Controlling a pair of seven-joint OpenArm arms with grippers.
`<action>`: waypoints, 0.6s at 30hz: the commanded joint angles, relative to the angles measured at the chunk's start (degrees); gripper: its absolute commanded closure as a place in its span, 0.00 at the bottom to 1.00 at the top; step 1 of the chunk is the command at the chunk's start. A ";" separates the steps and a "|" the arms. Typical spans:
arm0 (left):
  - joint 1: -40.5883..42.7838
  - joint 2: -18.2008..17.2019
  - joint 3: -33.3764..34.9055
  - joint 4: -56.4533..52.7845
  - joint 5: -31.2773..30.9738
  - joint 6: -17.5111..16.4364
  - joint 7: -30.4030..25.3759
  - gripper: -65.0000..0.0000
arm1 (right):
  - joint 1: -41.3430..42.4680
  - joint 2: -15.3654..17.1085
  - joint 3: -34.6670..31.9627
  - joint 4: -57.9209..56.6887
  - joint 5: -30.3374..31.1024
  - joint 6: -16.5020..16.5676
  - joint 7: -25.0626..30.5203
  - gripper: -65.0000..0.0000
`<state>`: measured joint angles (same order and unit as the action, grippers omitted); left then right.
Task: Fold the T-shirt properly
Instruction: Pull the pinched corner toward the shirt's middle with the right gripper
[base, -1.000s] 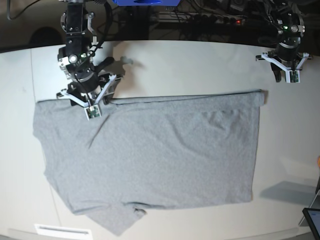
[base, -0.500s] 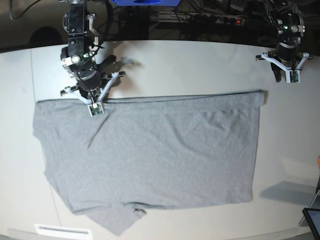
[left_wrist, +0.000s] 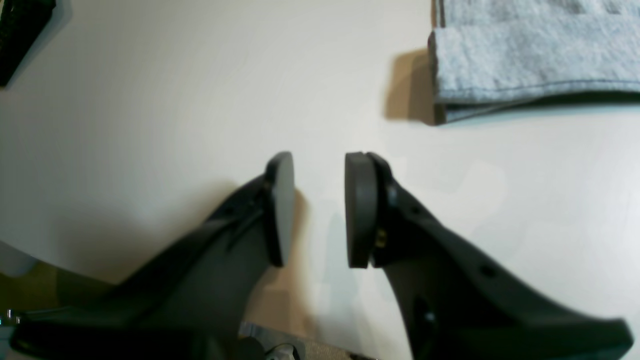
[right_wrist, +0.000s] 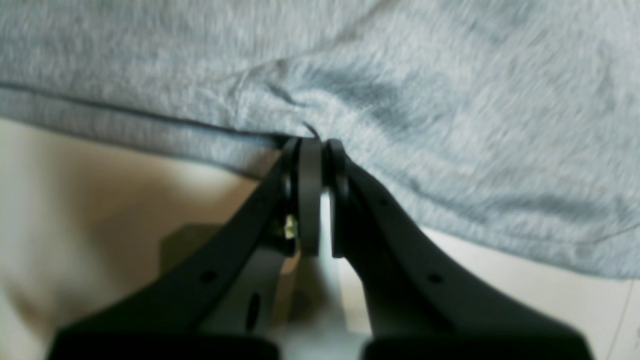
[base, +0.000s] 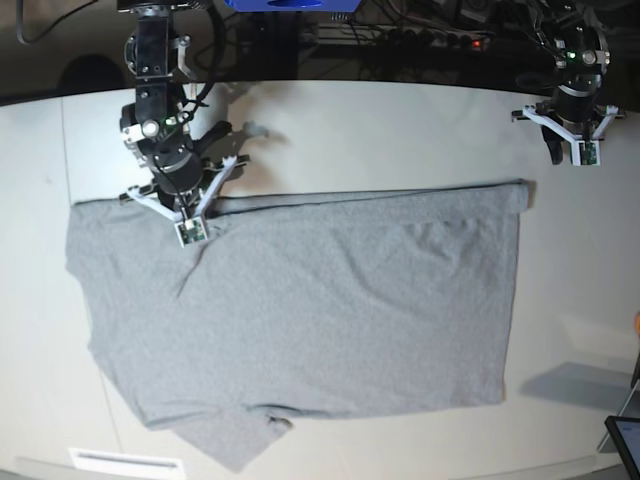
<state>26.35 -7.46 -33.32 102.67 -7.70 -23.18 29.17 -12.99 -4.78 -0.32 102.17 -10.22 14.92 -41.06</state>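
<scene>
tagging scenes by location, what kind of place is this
Probably a robotics lab bench, not a home. A grey T-shirt lies on a plain white table, two robot arms are mounted at its far edge, and cables and electronics sit behind them in the dark.

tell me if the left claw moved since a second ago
No. The left claw hangs at the same spot above the bare table near the table edge.

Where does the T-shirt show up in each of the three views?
Base: the T-shirt lies spread across the table's middle.
Left wrist: only its folded corner, top right.
Right wrist: fills the upper frame, its edge pinched by the right gripper.
Shared landmark: the shirt's folded far edge.
</scene>
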 joint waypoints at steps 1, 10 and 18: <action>0.07 -0.76 -0.31 0.84 -0.25 0.37 -1.08 0.73 | 1.35 -0.02 -0.17 1.87 0.15 -0.28 -0.30 1.00; 0.07 -0.76 -0.31 0.84 -0.25 0.37 -1.08 0.73 | 6.09 -0.02 -1.13 3.81 0.33 -0.19 -6.19 1.00; 0.07 -0.67 -0.31 0.84 -0.25 0.37 -1.08 0.73 | 8.29 -0.10 -8.43 3.46 0.15 -0.63 -6.99 1.00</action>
<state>26.35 -7.44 -33.32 102.67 -7.70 -23.20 29.17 -5.39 -4.60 -8.51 104.79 -10.28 14.50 -49.23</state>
